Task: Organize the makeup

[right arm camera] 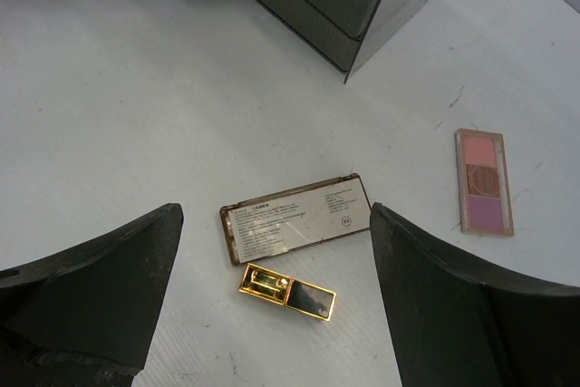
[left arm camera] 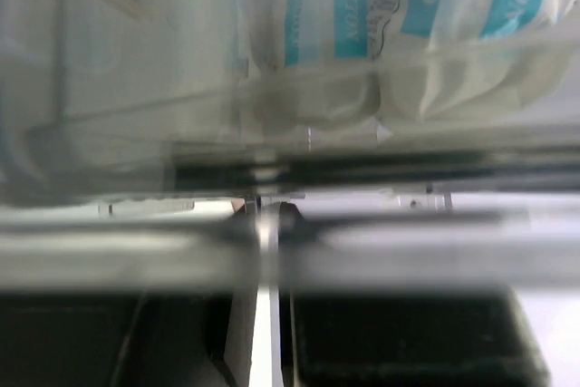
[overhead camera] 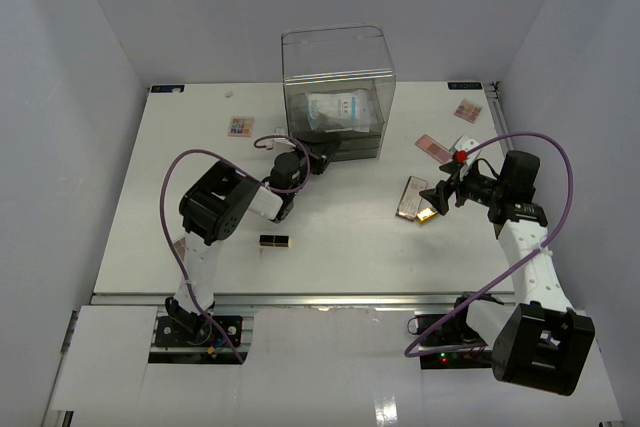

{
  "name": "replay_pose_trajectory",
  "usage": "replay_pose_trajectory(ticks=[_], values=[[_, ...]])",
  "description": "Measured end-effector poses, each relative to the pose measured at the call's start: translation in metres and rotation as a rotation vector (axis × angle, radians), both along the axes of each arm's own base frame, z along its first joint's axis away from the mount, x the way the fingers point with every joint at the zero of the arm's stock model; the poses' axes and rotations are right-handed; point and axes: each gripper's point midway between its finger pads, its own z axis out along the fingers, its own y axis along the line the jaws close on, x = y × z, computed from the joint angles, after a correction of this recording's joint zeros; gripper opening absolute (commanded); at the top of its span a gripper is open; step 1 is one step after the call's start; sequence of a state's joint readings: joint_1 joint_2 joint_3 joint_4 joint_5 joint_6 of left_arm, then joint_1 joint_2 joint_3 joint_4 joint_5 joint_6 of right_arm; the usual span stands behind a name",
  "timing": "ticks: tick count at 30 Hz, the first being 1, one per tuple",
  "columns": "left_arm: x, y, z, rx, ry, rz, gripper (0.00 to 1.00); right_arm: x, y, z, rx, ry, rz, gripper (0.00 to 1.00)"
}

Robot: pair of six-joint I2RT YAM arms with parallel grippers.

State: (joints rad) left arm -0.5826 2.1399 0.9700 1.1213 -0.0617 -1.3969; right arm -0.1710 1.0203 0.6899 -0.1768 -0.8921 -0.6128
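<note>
White table (overhead camera: 340, 257), plain pale walls (overhead camera: 200, 17) on three sides (faintly lilac), soft even light

**Item count, tabletop**

Flat palettes (overhead camera: 241, 127) (overhead camera: 467, 108) (overhead camera: 433, 144) (overhead camera: 412, 197): 4, one lying face down.
Lipstick tube (overhead camera: 275, 240): 1.
Gold compact (overhead camera: 428, 215): 1.
Sachet packet (overhead camera: 335, 112): 1.
Clear drawer box (overhead camera: 338, 52): 1.

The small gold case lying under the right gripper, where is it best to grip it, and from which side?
Probably from straight above with the open right gripper, closing on the two long edges of the gold case, near its dark end. It lies flat and narrow; its other end nearly touches the face-down palette, leaving little room there.
</note>
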Motion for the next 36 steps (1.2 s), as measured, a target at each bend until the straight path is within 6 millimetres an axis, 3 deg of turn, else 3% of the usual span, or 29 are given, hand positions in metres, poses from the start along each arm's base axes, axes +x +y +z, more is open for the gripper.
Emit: replay_pose_trajectory(ticks=[5, 16, 22, 25, 30, 36], values=[[-0.020, -0.003, -0.003, -0.021, -0.008, -0.049, 0.00, 0.000, -0.001, 0.000, -0.001, 0.000, -0.005, 0.90], [-0.091, -0.008, -0.007, -0.077, 0.023, -0.131, 0.00, 0.003, -0.007, 0.000, -0.005, -0.005, -0.025, 0.90], [-0.112, -0.008, -0.007, -0.072, 0.043, -0.156, 0.04, 0.005, -0.010, 0.001, -0.010, -0.012, -0.038, 0.90], [-0.114, -0.008, -0.008, -0.071, 0.049, -0.159, 0.13, 0.006, -0.012, 0.000, -0.012, -0.013, -0.045, 0.90], [-0.117, -0.008, -0.010, -0.071, 0.058, -0.169, 0.44, 0.008, -0.014, -0.003, -0.015, -0.004, -0.055, 0.90], [-0.135, -0.010, -0.015, -0.061, 0.086, -0.222, 0.59, 0.009, -0.017, -0.010, -0.013, 0.019, -0.064, 0.90]])
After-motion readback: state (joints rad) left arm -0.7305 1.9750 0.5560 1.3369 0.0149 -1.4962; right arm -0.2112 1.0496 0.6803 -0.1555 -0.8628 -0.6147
